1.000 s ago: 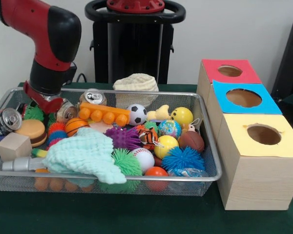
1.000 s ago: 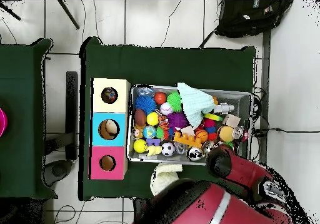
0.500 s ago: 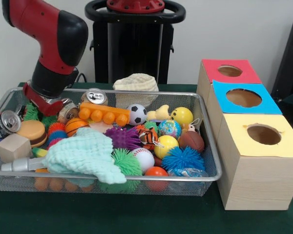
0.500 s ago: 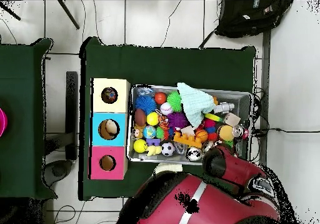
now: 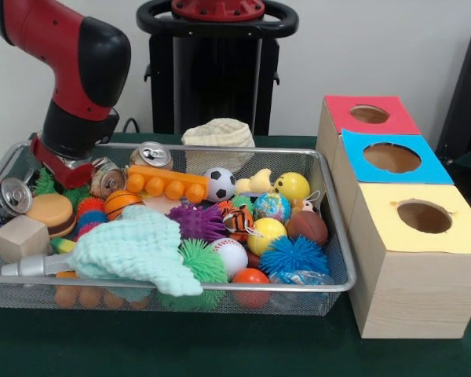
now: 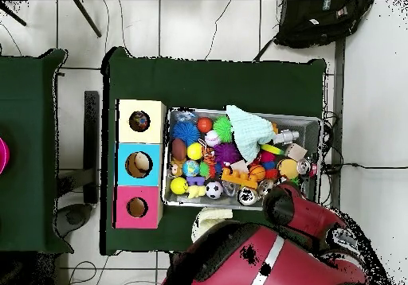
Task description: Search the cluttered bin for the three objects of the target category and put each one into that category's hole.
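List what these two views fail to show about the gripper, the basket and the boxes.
- Gripper: fingers hidden, front view by toys, overhead view by the arm.
- Cluttered bin: lower layers buried under the mint cloth.
- Yellow hole: front view cannot show what is inside.

green-covered table [image 5: 220, 345], wire mesh bin [image 5: 173, 294], three wooden boxes [image 5: 412, 290], cream cloth [image 5: 218, 132]

In your front view, the wire basket [image 5: 330, 287] sits on the table [image 5: 220, 345], with three boxes in a row to its right; each box carries a hole [image 5: 424, 216]. A knitted cloth [image 5: 137, 251] lies atop toys near the front rim.
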Robot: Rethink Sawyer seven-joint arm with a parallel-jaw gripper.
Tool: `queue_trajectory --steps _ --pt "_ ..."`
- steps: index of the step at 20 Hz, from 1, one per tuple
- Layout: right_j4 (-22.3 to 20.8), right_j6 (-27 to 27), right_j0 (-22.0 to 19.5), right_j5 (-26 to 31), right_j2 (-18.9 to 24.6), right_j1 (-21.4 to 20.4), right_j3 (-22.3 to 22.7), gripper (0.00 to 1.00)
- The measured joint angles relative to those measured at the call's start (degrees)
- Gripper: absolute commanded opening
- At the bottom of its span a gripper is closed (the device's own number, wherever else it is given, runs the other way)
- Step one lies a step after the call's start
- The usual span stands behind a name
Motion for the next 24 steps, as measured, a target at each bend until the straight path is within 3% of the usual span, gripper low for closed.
queue_trajectory --steps 12,24 --pt "-0.04 0.00 -0.86 1.28 0.92 -0.44 -0.40 0.00" --pt "-0.02 -0.01 -3.42 13.80 4.20 -2.82 -3.19 0.00"
